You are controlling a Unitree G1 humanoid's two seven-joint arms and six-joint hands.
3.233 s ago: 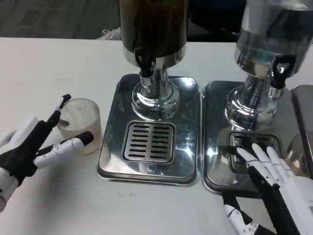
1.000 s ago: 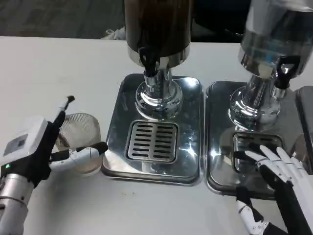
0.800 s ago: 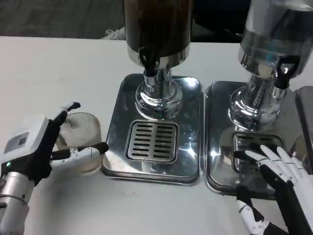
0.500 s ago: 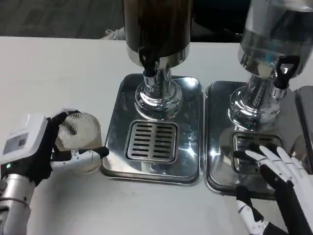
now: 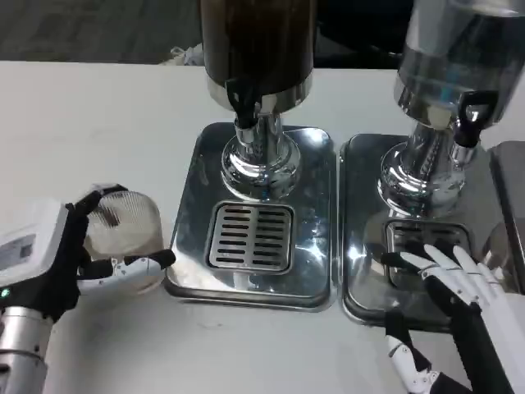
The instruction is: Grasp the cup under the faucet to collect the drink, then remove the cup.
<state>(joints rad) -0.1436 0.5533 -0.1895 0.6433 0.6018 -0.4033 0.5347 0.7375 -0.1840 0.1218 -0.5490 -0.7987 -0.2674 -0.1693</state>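
L hand (image 5: 57,263) closed in since earlier frames, fingers now wrapped round clear cup (image 5: 127,234). Cup stood on white table (image 5: 98,107), just left of drip tray (image 5: 250,238), not under faucet (image 5: 244,103). R hand (image 5: 459,291) open, fingers spread over right tray (image 5: 361,213).

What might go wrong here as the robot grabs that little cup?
The clear cup is ribbed and looks thin, so the left hand wrapping round it could crush it or let it slip. It stands on the table beside the left dispenser's drip tray, not under the faucet; carrying it across, it might catch on the tray's raised edge and tip.
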